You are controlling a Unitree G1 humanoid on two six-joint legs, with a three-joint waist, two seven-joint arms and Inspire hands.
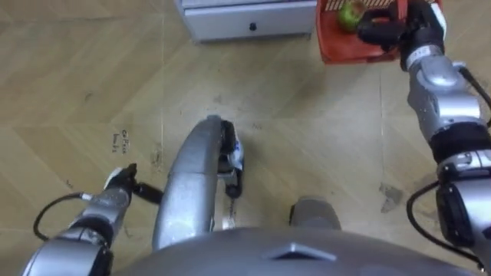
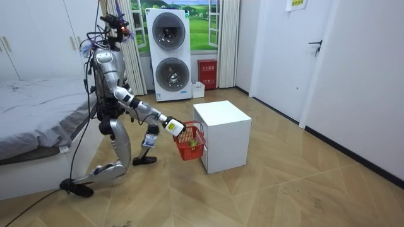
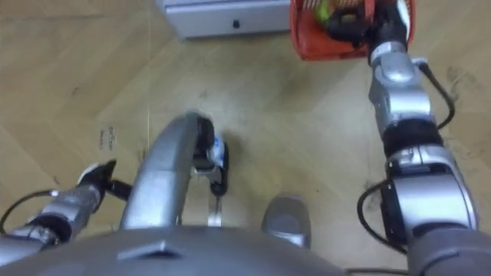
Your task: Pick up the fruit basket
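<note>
The red fruit basket (image 1: 343,42) hangs at the top right of the left eye view, with a green fruit (image 1: 351,14) inside it. My right hand (image 1: 390,29) is stretched forward and its dark fingers are curled round the basket's handle. In the room view the basket (image 2: 189,147) hangs off the floor beside the white cabinet, under my right hand (image 2: 174,127). My left hand (image 1: 123,181) hangs low at my left side with relaxed fingers and holds nothing.
A white cabinet (image 2: 222,132) stands just beyond the basket; its front with a small dark knob (image 1: 252,26) shows at the top. I stand in a stride beside a bed (image 2: 35,107). Stacked washing machines (image 2: 169,53) are at the back wall.
</note>
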